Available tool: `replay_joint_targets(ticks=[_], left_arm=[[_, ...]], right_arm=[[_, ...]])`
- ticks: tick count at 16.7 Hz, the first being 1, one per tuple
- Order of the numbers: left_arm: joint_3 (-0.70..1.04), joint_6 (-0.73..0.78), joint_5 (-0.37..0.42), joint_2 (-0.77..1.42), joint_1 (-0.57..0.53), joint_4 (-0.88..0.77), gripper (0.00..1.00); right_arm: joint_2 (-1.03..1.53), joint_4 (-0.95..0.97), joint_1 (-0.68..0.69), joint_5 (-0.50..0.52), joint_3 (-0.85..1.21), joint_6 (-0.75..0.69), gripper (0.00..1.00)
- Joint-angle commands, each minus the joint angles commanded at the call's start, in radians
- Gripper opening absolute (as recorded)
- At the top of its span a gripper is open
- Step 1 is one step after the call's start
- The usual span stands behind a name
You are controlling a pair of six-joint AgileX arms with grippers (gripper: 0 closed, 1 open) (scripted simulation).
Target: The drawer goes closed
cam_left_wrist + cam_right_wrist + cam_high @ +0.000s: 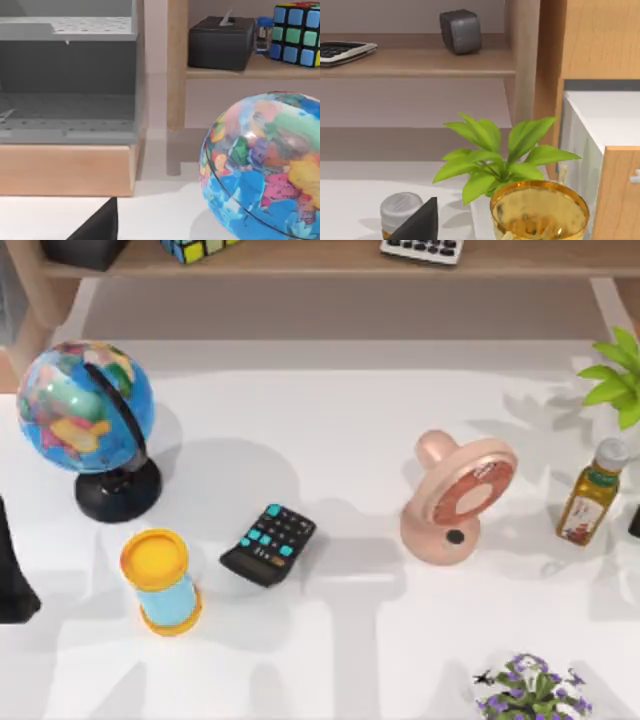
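Globe (265,165) close, grey shelved unit behind

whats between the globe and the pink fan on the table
In the top view, the black calculator lies between the globe and the pink fan, slightly nearer the camera's edge; otherwise the white table is bare.

Left arm (14,575) sits at the table's left edge, right arm at the right edge

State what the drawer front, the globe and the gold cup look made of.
Drawer front: light wood, matte, grain lines visible. Globe: glossy, probably plastic, with a printed map and a black stand. Gold cup: shiny, metal-looking, with bright reflections inside; could be plated.
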Motion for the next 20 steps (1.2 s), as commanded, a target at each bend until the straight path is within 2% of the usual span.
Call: replay_joint_targets(ticks=[3,7,20], left_arm=[[0.000,0.000,0.000,0.000,0.000,0.000,1.00],[0.000,0.000,0.000,0.000,0.000,0.000,1.00],[0.000,0.000,0.000,0.000,0.000,0.000,1.00]], right_arm=[[0.013,0.008,-0.008,-0.009,0.012,0.000,1.00],[0.165,0.083,-0.091,-0.096,0.125,0.002,1.00],[1.153,0.454,-0.554,-0.541,0.704,0.018,1.00]])
